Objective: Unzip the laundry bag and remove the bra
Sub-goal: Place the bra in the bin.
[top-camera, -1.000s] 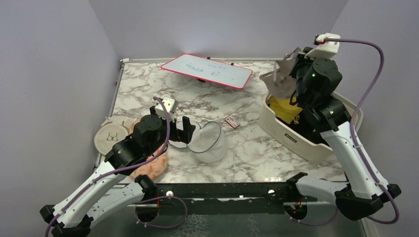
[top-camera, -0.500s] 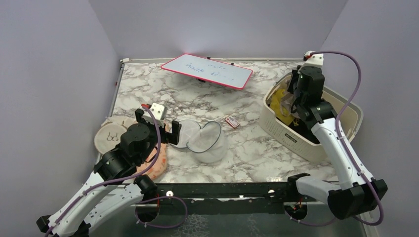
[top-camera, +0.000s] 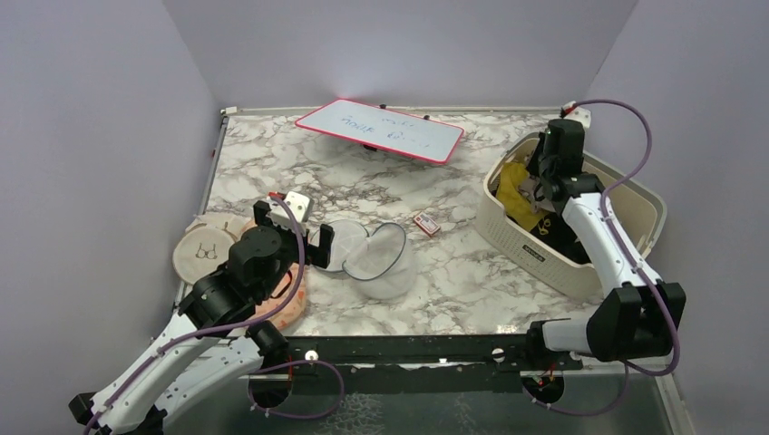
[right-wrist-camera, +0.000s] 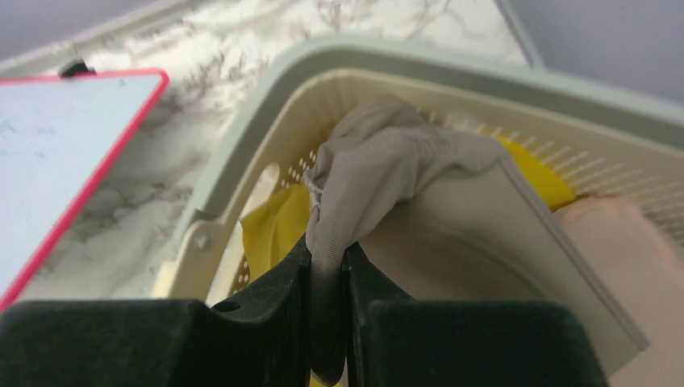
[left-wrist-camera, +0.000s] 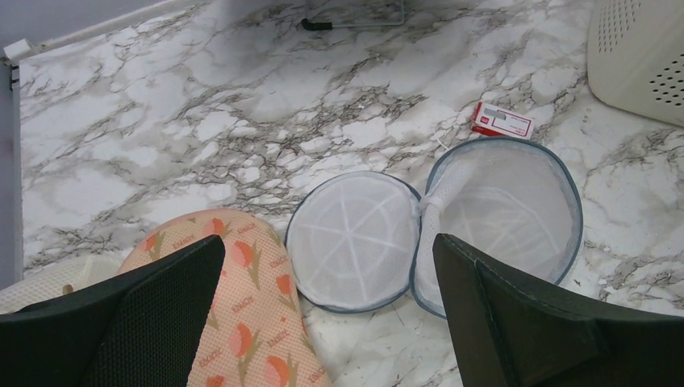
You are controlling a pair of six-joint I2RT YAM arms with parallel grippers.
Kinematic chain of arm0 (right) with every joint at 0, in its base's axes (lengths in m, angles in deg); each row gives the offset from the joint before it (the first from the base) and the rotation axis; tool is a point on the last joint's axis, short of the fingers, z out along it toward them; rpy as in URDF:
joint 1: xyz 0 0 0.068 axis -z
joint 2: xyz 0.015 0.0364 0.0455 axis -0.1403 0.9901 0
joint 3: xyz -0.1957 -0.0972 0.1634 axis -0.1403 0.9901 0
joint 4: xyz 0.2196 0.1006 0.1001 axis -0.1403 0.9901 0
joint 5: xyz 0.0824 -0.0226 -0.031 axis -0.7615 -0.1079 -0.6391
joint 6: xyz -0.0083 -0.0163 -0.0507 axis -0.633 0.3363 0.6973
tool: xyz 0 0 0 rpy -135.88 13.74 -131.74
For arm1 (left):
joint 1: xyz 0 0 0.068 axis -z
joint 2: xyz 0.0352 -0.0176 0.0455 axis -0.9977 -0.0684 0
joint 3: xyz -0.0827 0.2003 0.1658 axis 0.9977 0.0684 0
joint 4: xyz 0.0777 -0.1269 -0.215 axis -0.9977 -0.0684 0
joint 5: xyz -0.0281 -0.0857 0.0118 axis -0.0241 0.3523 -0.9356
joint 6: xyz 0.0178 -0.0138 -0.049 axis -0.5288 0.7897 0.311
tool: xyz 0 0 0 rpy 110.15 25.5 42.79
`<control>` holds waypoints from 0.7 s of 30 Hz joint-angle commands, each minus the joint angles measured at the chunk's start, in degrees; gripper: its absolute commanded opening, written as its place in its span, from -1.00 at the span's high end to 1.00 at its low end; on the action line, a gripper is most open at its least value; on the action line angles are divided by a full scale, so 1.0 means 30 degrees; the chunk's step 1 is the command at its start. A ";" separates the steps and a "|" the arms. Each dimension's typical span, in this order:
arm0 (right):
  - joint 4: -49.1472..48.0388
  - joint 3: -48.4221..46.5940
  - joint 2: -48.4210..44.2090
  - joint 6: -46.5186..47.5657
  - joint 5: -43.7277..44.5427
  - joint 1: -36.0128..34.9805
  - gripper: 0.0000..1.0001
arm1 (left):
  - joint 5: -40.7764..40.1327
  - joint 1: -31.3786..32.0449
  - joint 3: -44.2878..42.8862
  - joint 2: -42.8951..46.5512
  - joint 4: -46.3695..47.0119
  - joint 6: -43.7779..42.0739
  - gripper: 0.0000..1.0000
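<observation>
The laundry bag [top-camera: 379, 261] lies unzipped on the marble, its round mesh lid [left-wrist-camera: 351, 238] flipped open to the left of its body [left-wrist-camera: 504, 205], which looks empty. My left gripper [left-wrist-camera: 327, 322] is open and empty, just near-left of the lid [top-camera: 299, 240]. My right gripper [right-wrist-camera: 327, 322] is shut on the edge of a grey-beige bra [right-wrist-camera: 403, 161] with a smooth moulded cup, low inside the cream basket [top-camera: 580, 272]. The gripper also shows in the top view [top-camera: 542, 186]. A mustard-yellow garment [right-wrist-camera: 270, 230] lies under it, mostly hidden.
An orange-pink patterned pouch [left-wrist-camera: 234, 322] lies under my left gripper. A flat beige pouch [top-camera: 201, 246] sits at the left edge. A red-framed whiteboard [top-camera: 381, 129] is at the back. A small red-and-white card [left-wrist-camera: 502, 122] lies beyond the bag. Black cloth lies in the basket.
My right gripper has come down from above the basket into it, carrying the grey-beige bra. My left gripper has drawn back left, off the bag.
</observation>
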 commanded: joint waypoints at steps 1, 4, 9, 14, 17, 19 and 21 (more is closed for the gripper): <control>-0.0452 0.1696 0.0942 -0.0760 -0.0871 -0.0019 0.63 | 0.0428 0.0104 0.0212 -0.0413 0.0466 -0.0197 -0.98; -0.0321 0.2264 0.1153 -0.0627 -0.1124 -0.0019 0.47 | 0.0660 0.0121 0.0214 -0.0798 0.0463 -0.0102 -0.98; 0.0399 0.1662 0.0311 -0.0390 -0.1325 -0.0019 0.19 | 0.0883 0.0120 0.0298 -0.1618 0.0566 0.0185 -0.99; 0.1022 0.0865 -0.1607 -0.0460 -0.2635 -0.0019 -0.28 | 0.1370 0.0099 0.0573 -0.2567 0.1160 0.1211 -0.99; 0.1244 0.0973 -0.2713 -0.0591 -0.3719 -0.0004 -0.49 | 0.1826 0.0098 0.0947 -0.3175 0.1688 0.2438 -0.99; 0.1501 0.1123 -0.3404 -0.0508 -0.4166 -0.0018 -0.58 | 0.2066 0.0106 0.1202 -0.3634 0.1861 0.3431 -0.98; 0.1478 0.1443 -0.4285 -0.0084 -0.5078 -0.0019 -0.62 | 0.2042 0.0115 0.1527 -0.3967 0.1929 0.4566 -0.99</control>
